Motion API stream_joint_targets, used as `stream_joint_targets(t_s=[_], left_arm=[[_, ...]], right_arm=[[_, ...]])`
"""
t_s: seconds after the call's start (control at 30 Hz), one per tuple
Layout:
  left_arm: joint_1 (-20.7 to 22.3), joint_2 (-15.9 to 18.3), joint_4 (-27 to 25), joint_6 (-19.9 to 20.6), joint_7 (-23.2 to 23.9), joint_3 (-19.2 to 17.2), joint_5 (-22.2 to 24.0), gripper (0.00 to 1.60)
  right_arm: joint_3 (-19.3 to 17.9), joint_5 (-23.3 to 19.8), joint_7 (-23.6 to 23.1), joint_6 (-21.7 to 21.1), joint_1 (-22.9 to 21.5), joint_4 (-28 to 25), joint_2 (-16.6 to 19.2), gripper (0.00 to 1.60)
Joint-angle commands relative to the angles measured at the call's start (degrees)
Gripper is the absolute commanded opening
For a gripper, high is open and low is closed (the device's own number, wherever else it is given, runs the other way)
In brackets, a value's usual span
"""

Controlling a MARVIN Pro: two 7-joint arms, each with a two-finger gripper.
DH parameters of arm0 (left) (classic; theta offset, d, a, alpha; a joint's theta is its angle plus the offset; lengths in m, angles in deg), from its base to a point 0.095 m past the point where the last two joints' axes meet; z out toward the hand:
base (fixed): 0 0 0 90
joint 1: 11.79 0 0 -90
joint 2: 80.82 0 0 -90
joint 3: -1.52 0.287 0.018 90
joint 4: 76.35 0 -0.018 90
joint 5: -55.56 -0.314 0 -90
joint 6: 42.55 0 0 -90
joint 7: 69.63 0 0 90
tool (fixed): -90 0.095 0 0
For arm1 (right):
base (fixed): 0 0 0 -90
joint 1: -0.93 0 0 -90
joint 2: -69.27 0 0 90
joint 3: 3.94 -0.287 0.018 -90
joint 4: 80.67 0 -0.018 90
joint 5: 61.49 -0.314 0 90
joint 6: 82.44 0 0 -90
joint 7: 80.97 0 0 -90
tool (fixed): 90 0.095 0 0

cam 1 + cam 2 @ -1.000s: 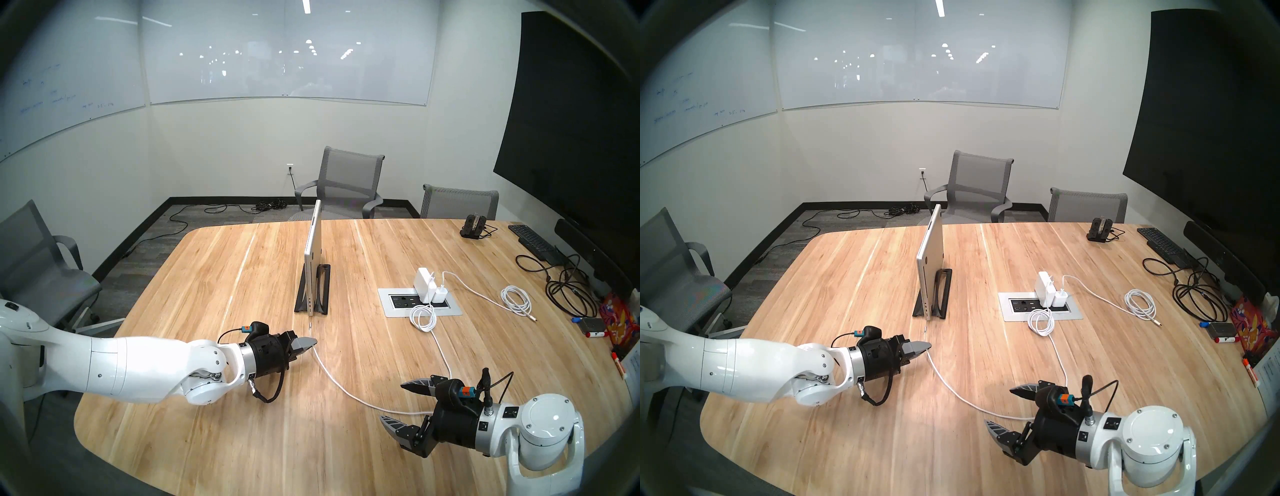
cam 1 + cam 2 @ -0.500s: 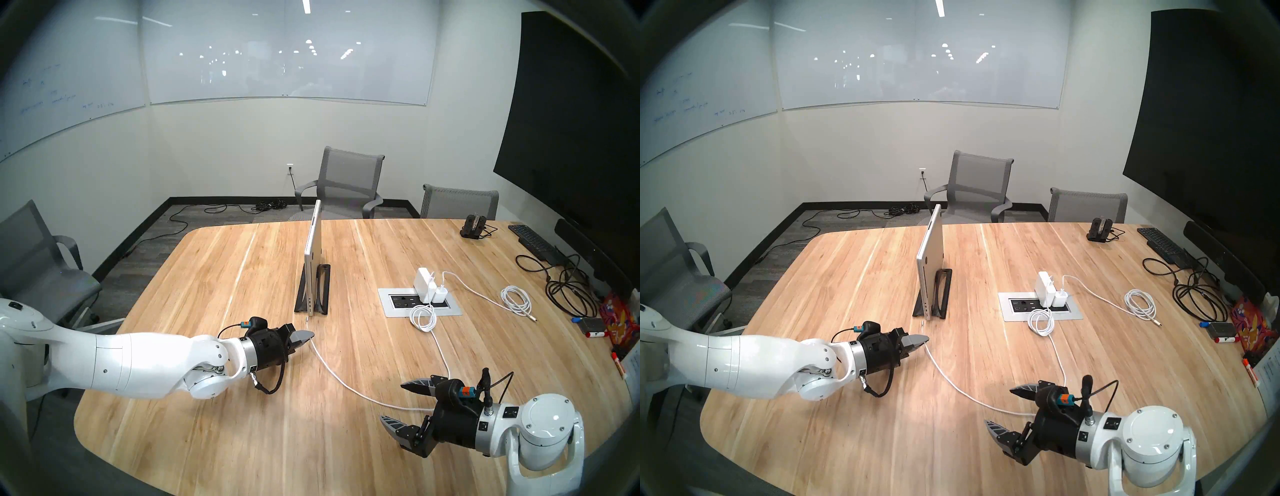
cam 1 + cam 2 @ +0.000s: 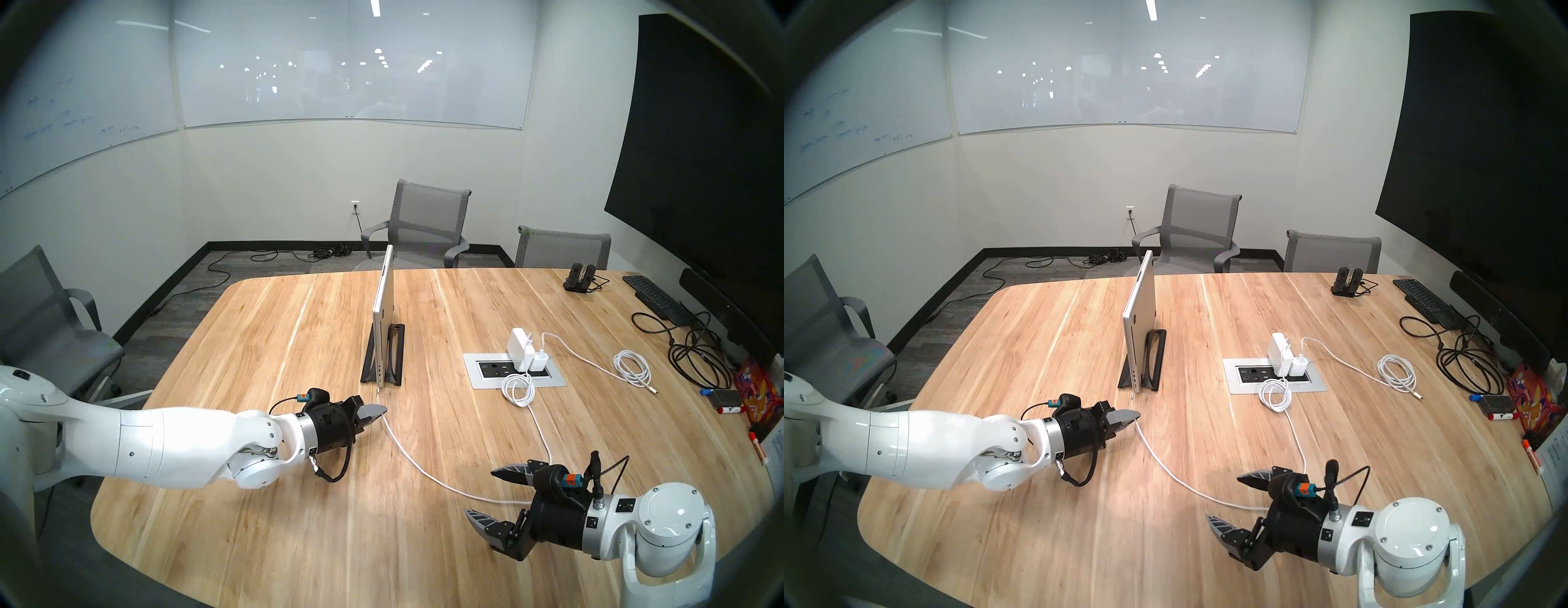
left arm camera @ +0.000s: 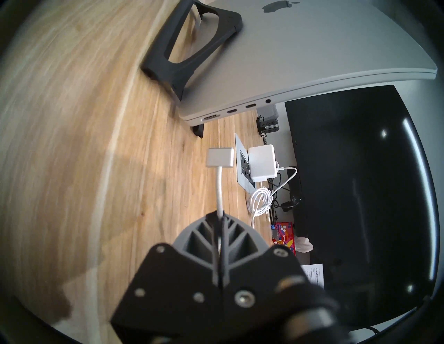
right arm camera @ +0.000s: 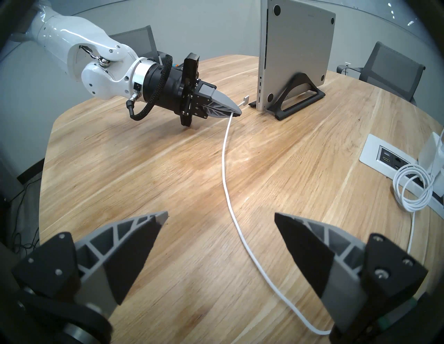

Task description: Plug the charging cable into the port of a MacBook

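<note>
Our charging cable (image 4: 219, 192) ends in a flat silver plug (image 4: 220, 157) that sticks out just past our left jaws (image 4: 219, 217), which are pressed tight on the white cord a little behind it; the plug points at the near edge of the laptop (image 4: 312, 60), close to but apart from the long slot (image 4: 212, 117) at the desk end of that edge. The laptop is a smooth grey metal slab standing on edge in a black stand (image 3: 392, 356) on the wooden desk (image 3: 297, 530). Our right jaws (image 5: 218, 222) hang wide open and empty, well back over the slack cord.
</note>
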Motion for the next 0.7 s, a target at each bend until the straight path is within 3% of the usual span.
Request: stream_joint_targets(t_s=[0.0, 0.67], left_arm=[[0.45, -1.06, 0.72, 0.07, -0.09, -0.63, 0.34, 0.00], [0.50, -2.70, 2.60, 0.69, -2.85, -1.19, 2.96, 0.00]], right_arm=[[-0.13, -0.08, -0.06, 0.00, -0.06, -0.96, 0.04, 1.60], [-0.16, 0.02, -0.17, 0.03, -0.09, -0.96, -0.08, 1.60]])
